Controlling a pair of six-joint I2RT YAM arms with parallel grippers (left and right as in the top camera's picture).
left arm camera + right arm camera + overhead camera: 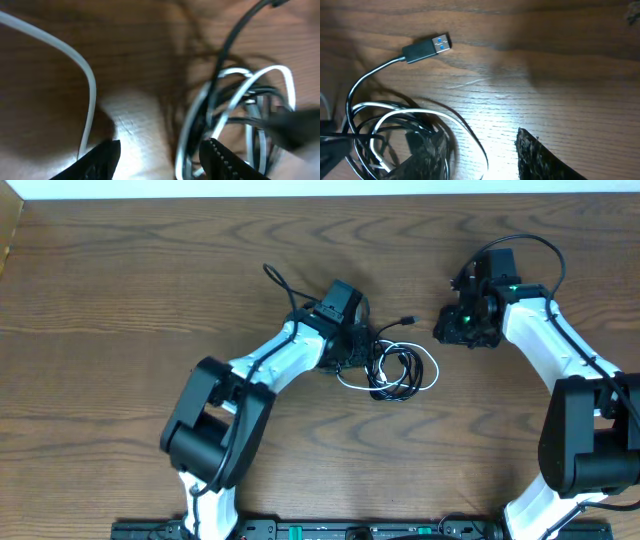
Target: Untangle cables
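The cables (400, 370) lie as a small tangle of white and black loops at the table's middle. A black cord runs from it to a USB plug (408, 320). My left gripper (360, 358) is at the tangle's left edge. In the left wrist view it (160, 152) is open, low over the wood, with a white strand (91, 85) by its left finger and the tangle (250, 100) around its right finger. My right gripper (446, 330) is right of the plug. In the right wrist view it (480, 155) is open, with the tangle (395, 130) at its left finger and the plug (427, 47) farther off.
The brown wooden table (120, 330) fills the overhead view, with a pale wall edge along the top. A black lead (275, 280) curls behind the left arm. The arm bases stand at the front edge (320, 530).
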